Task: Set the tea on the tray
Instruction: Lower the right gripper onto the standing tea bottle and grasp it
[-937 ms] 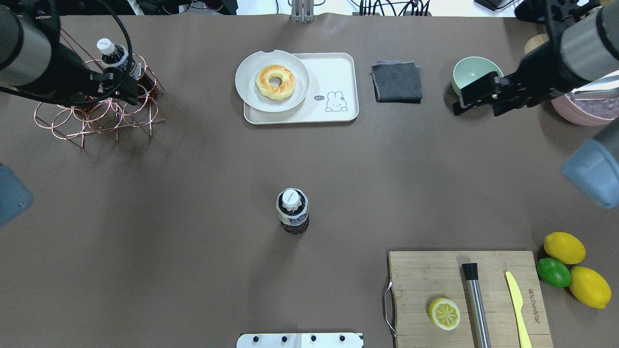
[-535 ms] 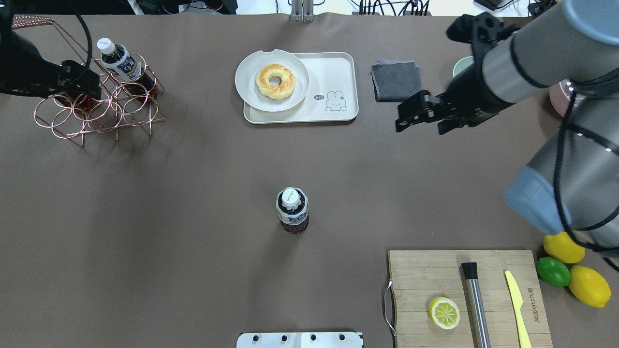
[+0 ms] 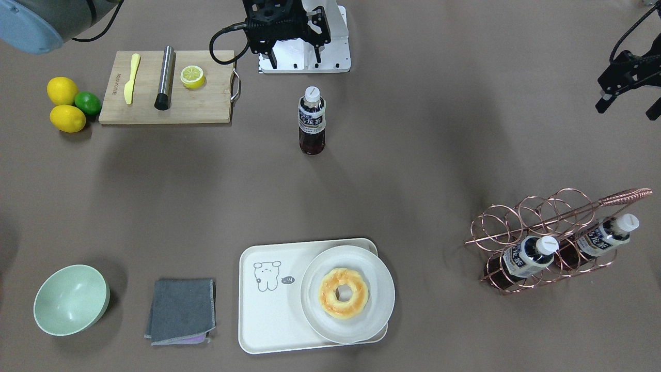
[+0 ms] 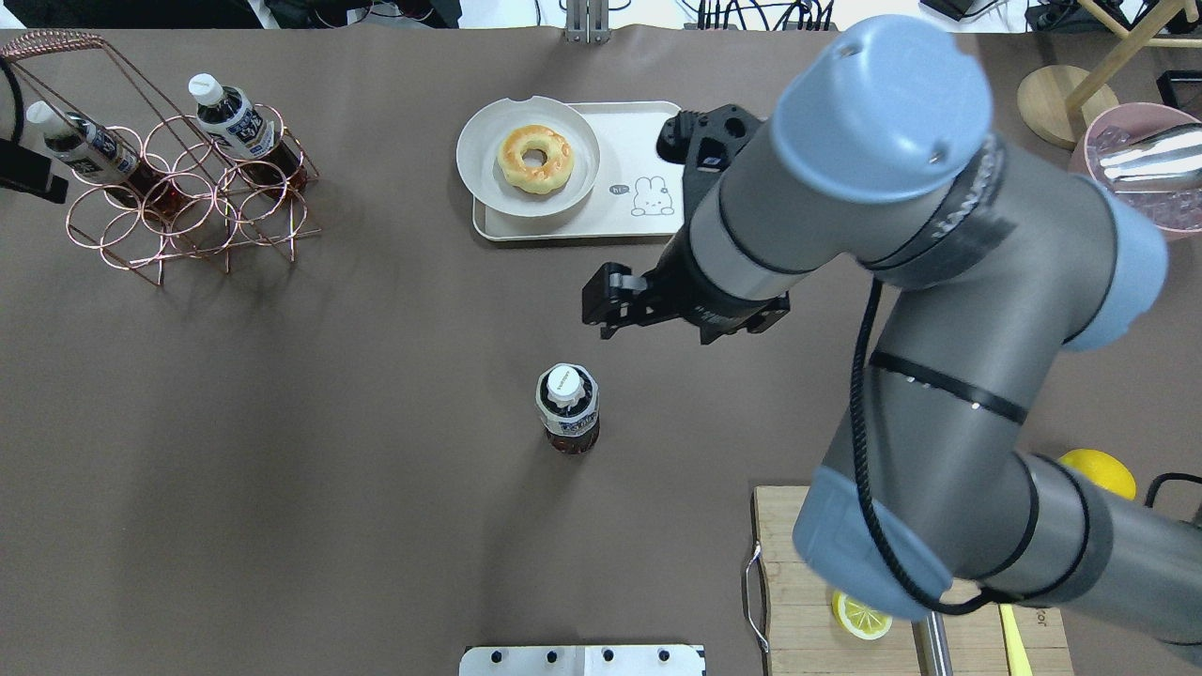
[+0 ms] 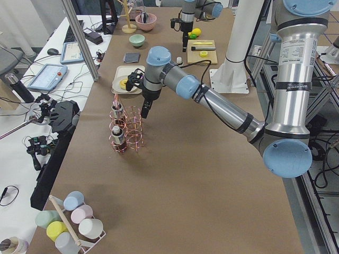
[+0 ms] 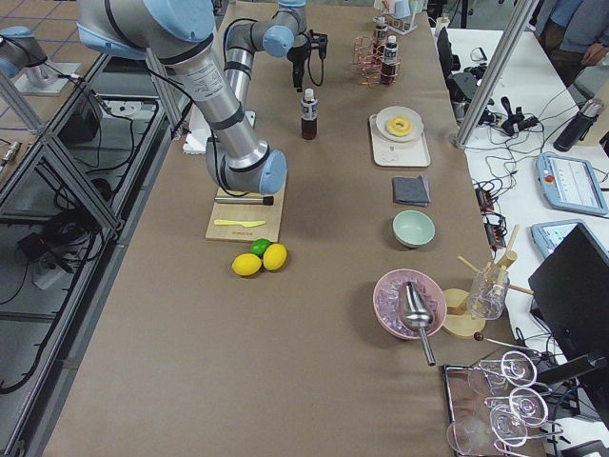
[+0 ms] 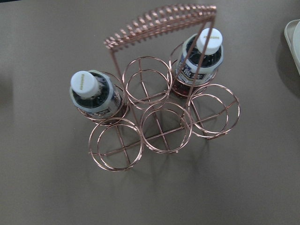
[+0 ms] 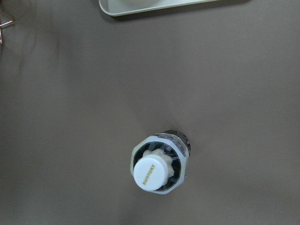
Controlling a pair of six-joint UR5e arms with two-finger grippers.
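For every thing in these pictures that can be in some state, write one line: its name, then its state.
tea, upright, capped, standing alone on the table, ungripped.
tray, bears the plate; no bottle on it.
rack, holds two capped bottles, both upright.
half lemon, cut face up.
right gripper, open, empty, above the table between tea and tray.
left gripper, open, empty, apart from the rack.
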